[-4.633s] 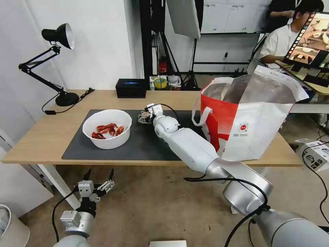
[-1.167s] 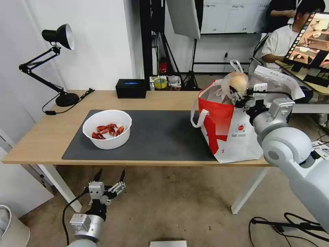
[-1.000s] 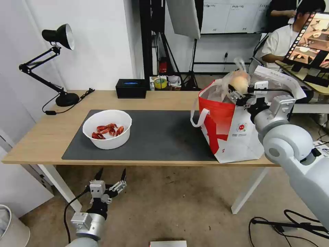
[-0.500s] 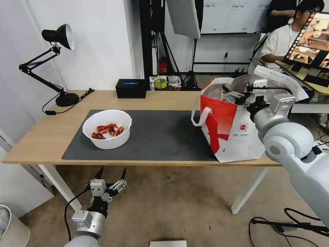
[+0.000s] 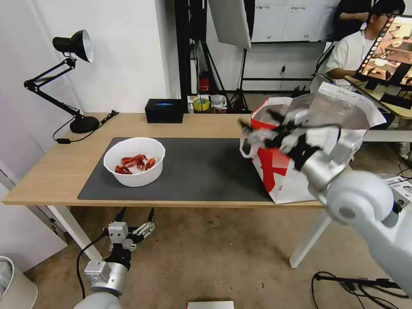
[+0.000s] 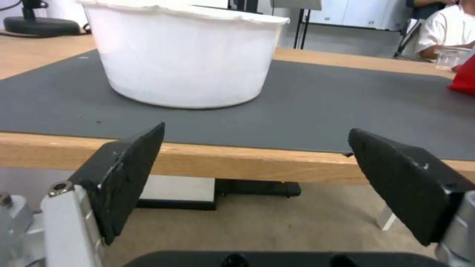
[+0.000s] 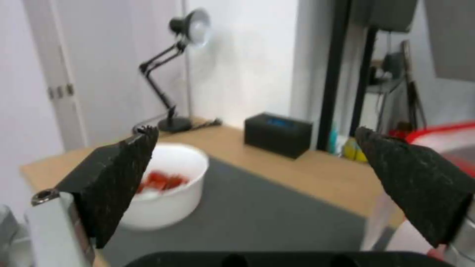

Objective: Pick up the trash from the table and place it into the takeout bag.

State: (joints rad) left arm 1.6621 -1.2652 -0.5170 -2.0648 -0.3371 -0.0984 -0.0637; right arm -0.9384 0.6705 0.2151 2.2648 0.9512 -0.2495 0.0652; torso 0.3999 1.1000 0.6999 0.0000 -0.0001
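The white bowl [image 5: 134,161] of red crayfish shells stands on the left part of the dark mat [image 5: 193,171] on the table [image 5: 60,171]. At the table's right end is the takeout bag [image 5: 274,171], white with a red panel and its foil mouth open. My right gripper [image 5: 257,121] hovers open and empty in front of the bag's left rim, above the mat. Its wrist view looks toward the bowl [image 7: 163,185] and catches the bag's red rim [image 7: 440,133]. My left gripper [image 5: 135,214] hangs open below the table's front edge, facing the bowl [image 6: 183,55].
A black desk lamp [image 5: 71,47] stands at the table's far left corner and a small black box [image 5: 164,110] at its back edge. A person sits at a screen behind the bag. Bare floor lies in front of the table.
The bagged bun held by my right gripper over the bag is gone from sight. That gripper has opened and swung left, away from the bag's mouth. The left arm has barely moved.
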